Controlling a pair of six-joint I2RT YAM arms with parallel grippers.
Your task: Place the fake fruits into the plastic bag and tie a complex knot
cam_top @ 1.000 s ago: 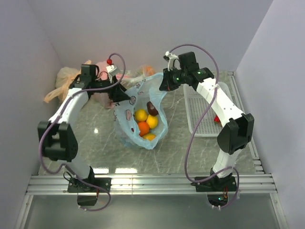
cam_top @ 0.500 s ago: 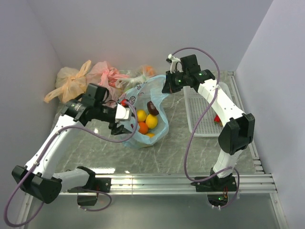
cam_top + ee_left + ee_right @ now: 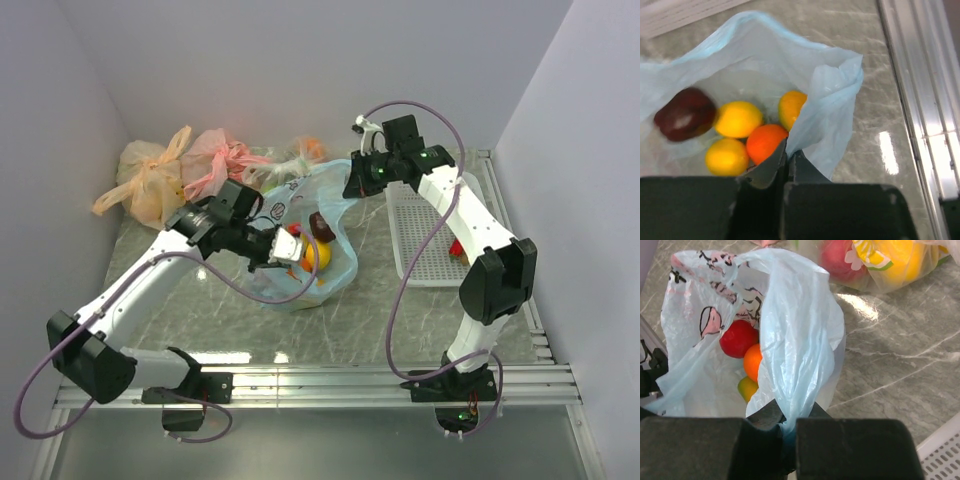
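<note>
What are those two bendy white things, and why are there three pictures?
They are two robot arms bolted to a table. The wide picture looks down from above them. The other two come from a small camera on each wrist, so each arm's own fingers show at the bottom. The left gripper pinches one edge of a light blue plastic bag, and the right gripper pinches another part, so the bag is held open. Inside lie toy fruits, such as an orange ball and a dark one. Other filled bags sit at the back, and a white tray lies on the right.
</note>
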